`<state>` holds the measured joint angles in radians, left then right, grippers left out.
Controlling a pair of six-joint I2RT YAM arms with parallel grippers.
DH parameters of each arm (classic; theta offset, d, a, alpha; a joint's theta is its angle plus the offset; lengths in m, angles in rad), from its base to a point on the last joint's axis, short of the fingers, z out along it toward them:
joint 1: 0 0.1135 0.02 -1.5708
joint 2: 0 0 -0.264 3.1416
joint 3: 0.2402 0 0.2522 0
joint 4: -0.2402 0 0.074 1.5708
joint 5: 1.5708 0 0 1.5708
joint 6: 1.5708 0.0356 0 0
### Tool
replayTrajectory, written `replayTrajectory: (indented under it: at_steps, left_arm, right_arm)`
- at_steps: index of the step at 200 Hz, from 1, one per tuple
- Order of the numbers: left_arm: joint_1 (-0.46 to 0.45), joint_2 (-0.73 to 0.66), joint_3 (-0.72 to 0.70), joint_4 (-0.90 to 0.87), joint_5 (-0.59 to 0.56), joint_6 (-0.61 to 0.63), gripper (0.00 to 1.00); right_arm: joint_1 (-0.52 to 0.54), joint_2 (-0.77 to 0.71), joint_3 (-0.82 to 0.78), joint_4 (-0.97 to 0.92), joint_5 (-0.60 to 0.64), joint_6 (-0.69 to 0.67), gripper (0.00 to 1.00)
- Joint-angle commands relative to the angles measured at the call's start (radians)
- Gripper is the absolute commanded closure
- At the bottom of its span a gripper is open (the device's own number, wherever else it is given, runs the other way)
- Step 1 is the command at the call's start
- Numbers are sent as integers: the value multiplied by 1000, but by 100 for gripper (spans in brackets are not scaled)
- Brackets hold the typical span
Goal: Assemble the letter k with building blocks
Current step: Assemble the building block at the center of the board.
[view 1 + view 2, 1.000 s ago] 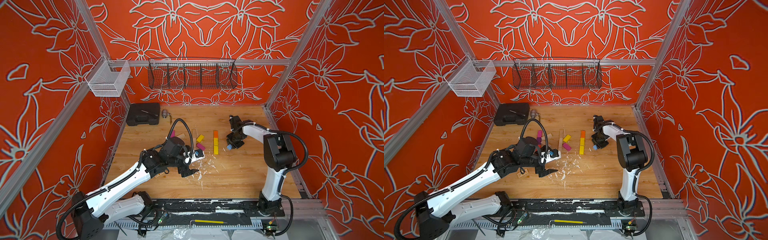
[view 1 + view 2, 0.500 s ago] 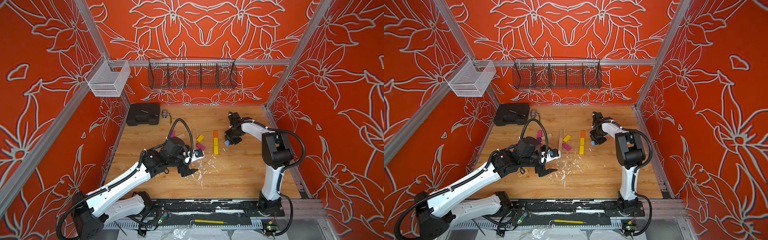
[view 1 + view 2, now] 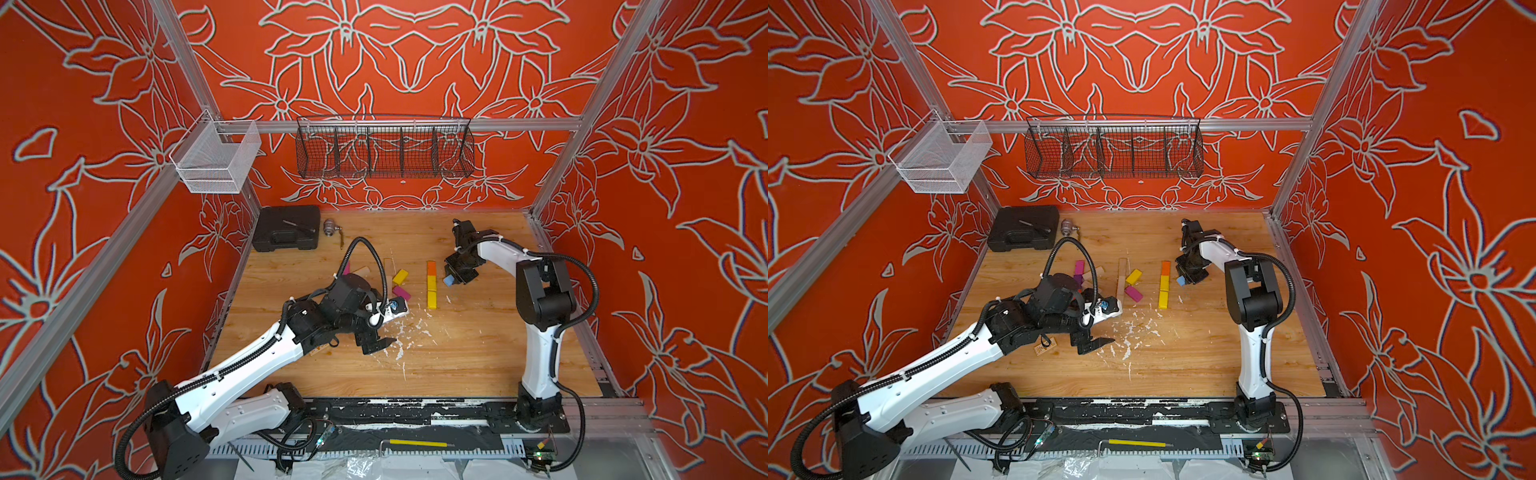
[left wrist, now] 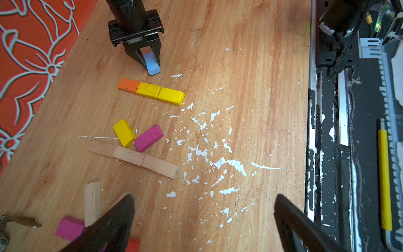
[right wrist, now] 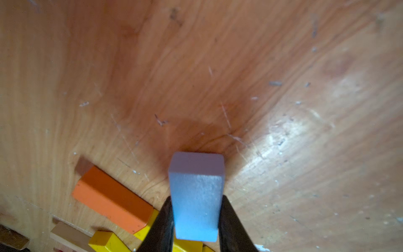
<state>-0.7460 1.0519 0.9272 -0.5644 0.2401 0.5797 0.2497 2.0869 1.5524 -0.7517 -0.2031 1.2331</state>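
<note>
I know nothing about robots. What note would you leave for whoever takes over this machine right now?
Grippers: the left gripper is open and empty; the right gripper is shut on the light blue block, held beside the orange end of the orange-yellow row.
Done: a plain wood row with a yellow block and a magenta block angled at it reads as a K.
Left: the orange-yellow row looks like a second stem; it probably needs the light blue block and one more as arms. Spare blocks lie near the left gripper.
</note>
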Motion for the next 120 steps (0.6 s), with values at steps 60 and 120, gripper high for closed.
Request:
replayTrajectory:
  at_steps: [60,120]
  left_arm:
    - [0,-14,-5,-14,-12,5,3]
    - [0,-16,-5,-15,-15,5,3]
  right_arm:
    - [19,32,46,-25,-13,11,71]
    - [21,41,58,-25,-20,13,72]
